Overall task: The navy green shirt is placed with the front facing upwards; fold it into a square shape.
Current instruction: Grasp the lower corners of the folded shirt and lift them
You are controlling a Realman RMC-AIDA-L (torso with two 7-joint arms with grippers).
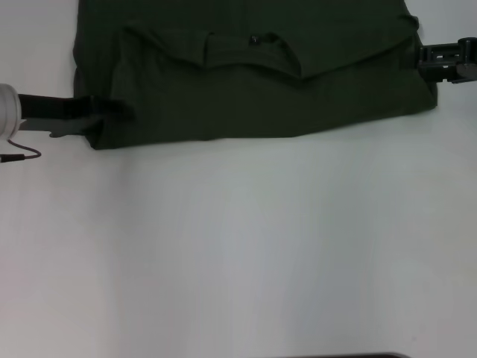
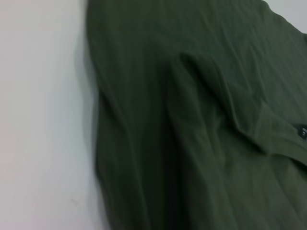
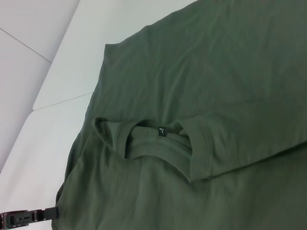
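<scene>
The navy green shirt (image 1: 253, 97) lies across the far part of the white table, with one layer folded over so the collar and small black neck label (image 1: 254, 39) face up. In the right wrist view the shirt (image 3: 201, 96) fills most of the picture, its label (image 3: 161, 130) inside the collar. The left wrist view shows only wrinkled shirt fabric (image 2: 192, 124) beside bare table. My left gripper (image 1: 112, 112) comes in from the left and is partly open at the shirt's near left corner; it also shows at the shirt's edge (image 3: 53, 213). My right gripper (image 1: 422, 57) is open above the shirt's right edge.
White table (image 1: 238, 246) stretches from the shirt to the near edge. A thin black cable (image 1: 22, 155) hangs by my left arm. A dark strip (image 1: 343, 356) shows at the near edge. Seams between table panels (image 3: 43, 81) run beyond the shirt.
</scene>
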